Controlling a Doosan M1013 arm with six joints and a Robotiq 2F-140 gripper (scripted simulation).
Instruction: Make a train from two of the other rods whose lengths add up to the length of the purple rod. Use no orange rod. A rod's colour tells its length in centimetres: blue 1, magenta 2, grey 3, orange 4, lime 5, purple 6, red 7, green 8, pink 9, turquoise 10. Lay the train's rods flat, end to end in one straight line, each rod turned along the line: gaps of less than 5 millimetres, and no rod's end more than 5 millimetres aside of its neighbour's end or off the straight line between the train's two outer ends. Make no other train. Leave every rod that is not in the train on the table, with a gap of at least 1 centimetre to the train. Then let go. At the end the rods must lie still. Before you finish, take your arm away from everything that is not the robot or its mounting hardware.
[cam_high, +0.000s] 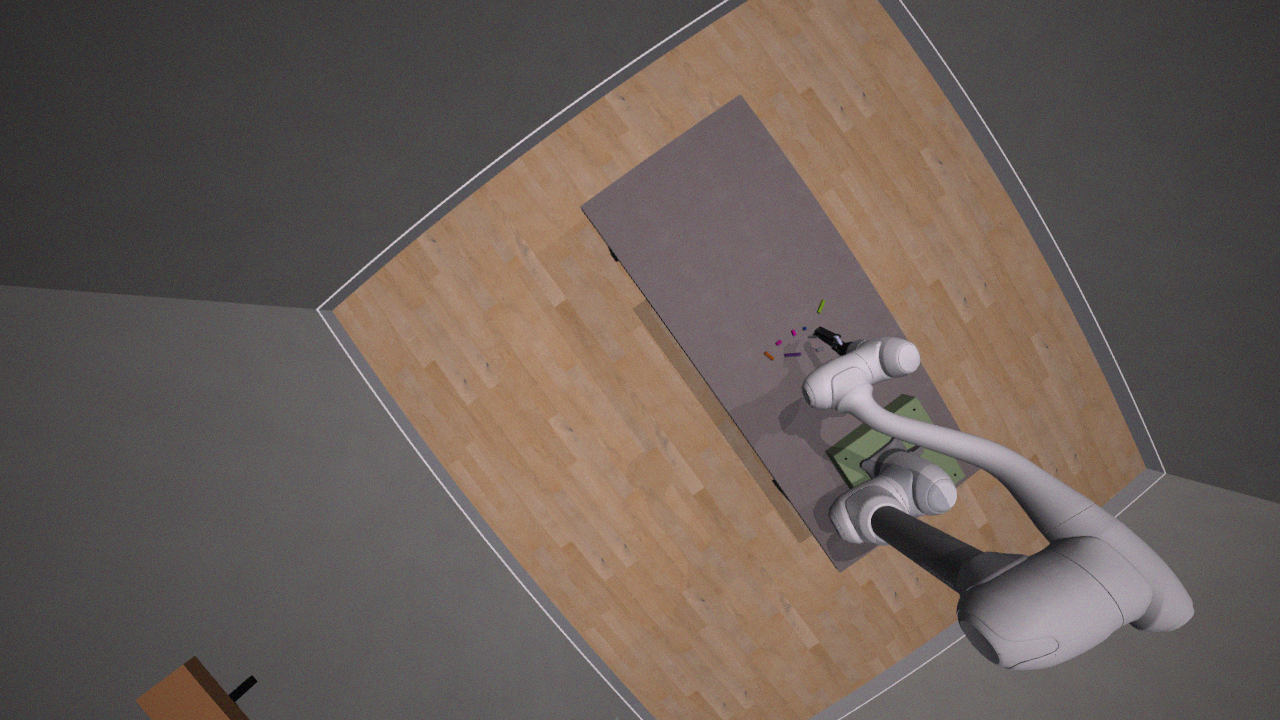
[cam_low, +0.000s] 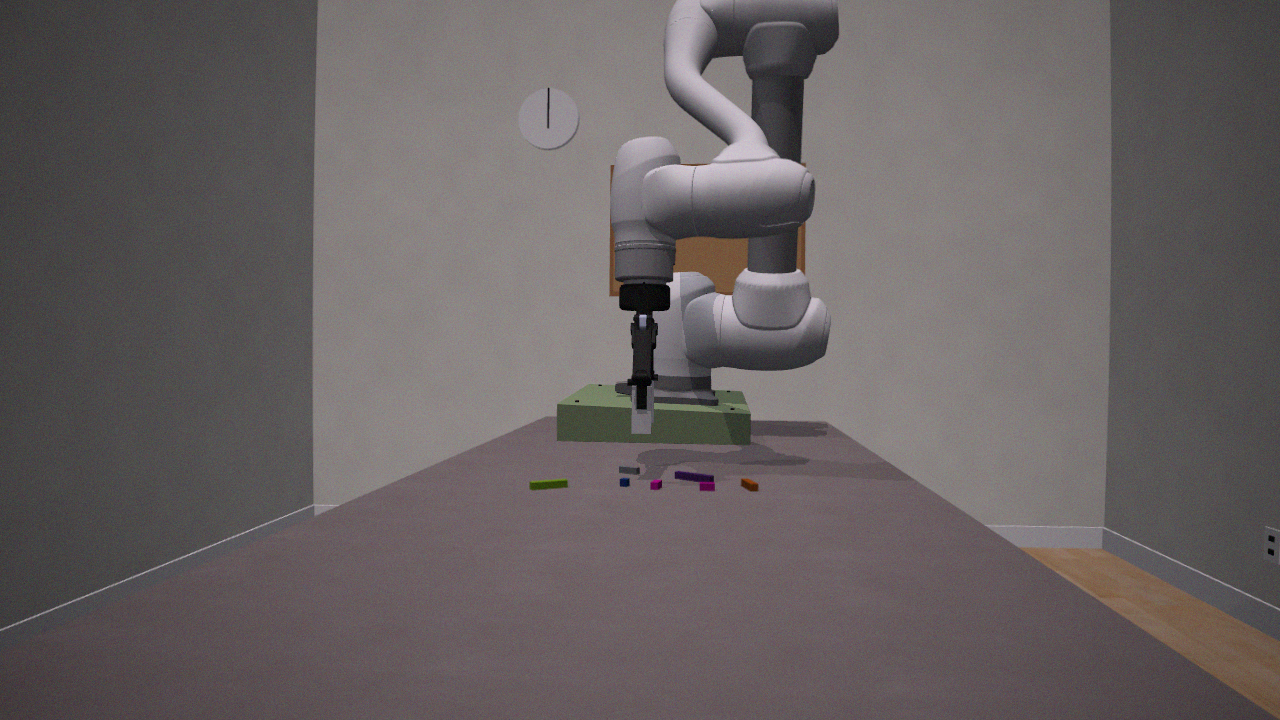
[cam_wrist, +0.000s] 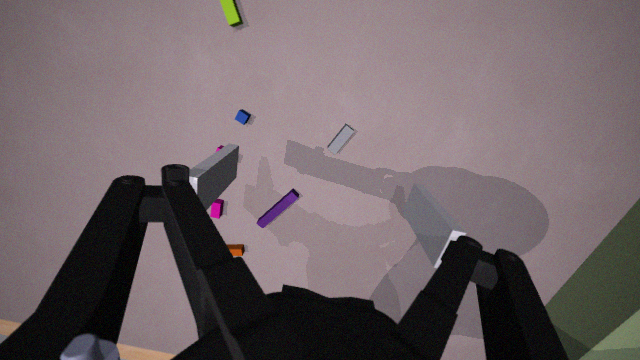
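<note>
My gripper (cam_wrist: 324, 180) hangs above the table (cam_low: 626, 608), fingers spread wide with nothing between them.

Below me the purple rod (cam_wrist: 278, 208) lies flat, the grey rod (cam_wrist: 341, 138) and blue rod (cam_wrist: 242, 116) apart beyond it, the lime rod (cam_wrist: 230, 11) farther off. One magenta rod (cam_wrist: 216, 208) and the orange rod (cam_wrist: 235, 249) sit beside my finger (cam_wrist: 212, 175); a second magenta one seems half hidden behind it.

Soft, even light falls from above me; no glare anywhere. My arm's shadow (cam_wrist: 450, 210) lies crisp but blocky-edged on the table (cam_wrist: 450, 75), right of centre in the wrist view. The top view bows straight lines at its edges. Rods look tiny there. Everything is sharp, slightly grainy.
</note>
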